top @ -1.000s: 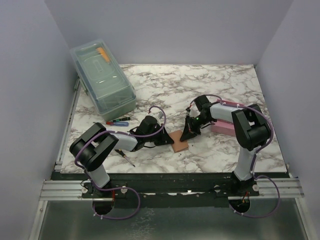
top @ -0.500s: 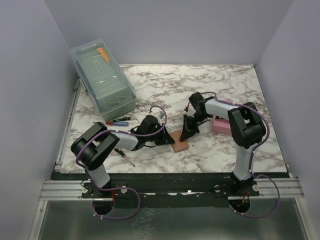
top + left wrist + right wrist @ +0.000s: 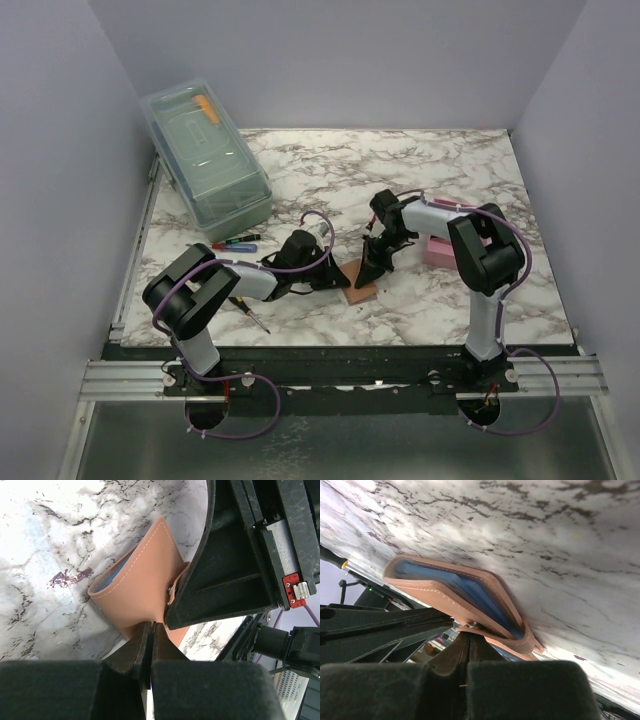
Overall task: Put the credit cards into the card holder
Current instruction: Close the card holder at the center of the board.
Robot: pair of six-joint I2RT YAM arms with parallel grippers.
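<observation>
Tan leather card holder [image 3: 360, 288] lies just below centre on the marbled tabletop [image 3: 300, 170], with a tool at each side.

Over the last second the right arm has shifted only slightly toward mid-frame. The right tool [image 3: 368, 272] has turned a little but barely moved, tip at the holder's upper edge, and more of the pink tray [image 3: 441, 252] shows at right. The left tool [image 3: 335, 280] and the holder have not shifted. In the wrist views both tools have their fingers pressed together: the left at the holder's near edge, the right at the snap tab. I cannot tell whether either pinches leather. The holder gapes slightly, pale blue inside. No loose credit cards are visible. Judgement: they are working on the flap, probably opening or closing it; which one is unclear.
</observation>
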